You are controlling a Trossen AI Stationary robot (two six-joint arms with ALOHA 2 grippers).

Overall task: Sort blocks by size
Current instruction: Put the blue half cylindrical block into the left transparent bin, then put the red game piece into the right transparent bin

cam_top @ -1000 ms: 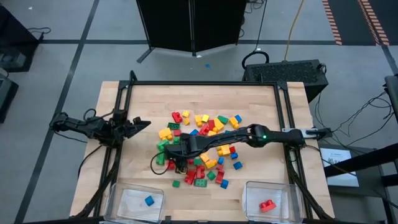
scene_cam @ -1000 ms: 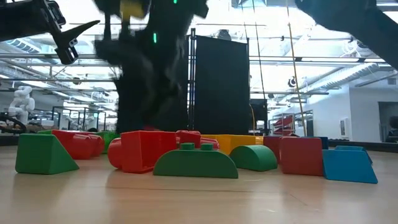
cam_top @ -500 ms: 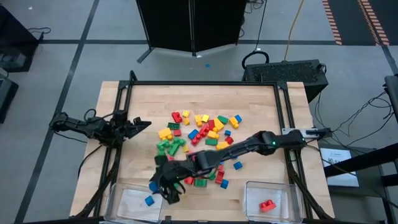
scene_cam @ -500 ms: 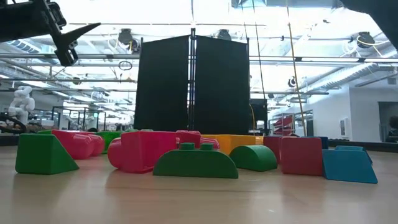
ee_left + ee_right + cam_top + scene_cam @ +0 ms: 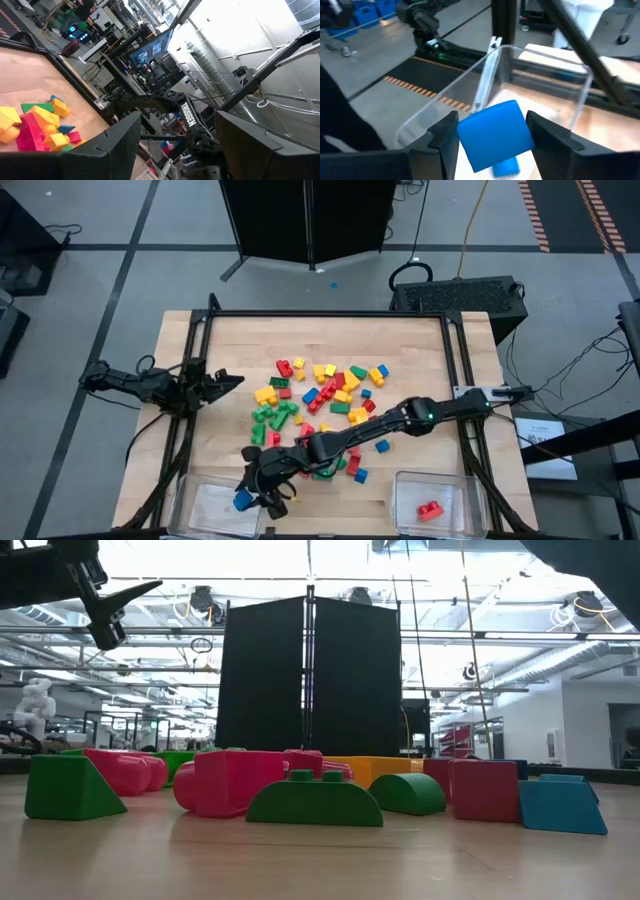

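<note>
Pale wood table (image 5: 220,360) in black frame, grey floor around; black panel (image 5: 308,675) stands beyond far edge. Blocks (image 5: 325,395) heaped at table centre. Right gripper (image 5: 262,490) stretched across to clear bin (image 5: 205,505) at near left corner, fingers pinching blue block (image 5: 495,131) above bin. Second clear bin (image 5: 455,500) at near right holds red block (image 5: 431,510). Left gripper (image 5: 228,380) waits at left edge, fingers spread. Low view: hall with ceiling pipes.

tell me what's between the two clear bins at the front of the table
Bare wood in the high view: nothing lies between the left bin and the right bin. The right claw holds a blue block over the left bin.
</note>
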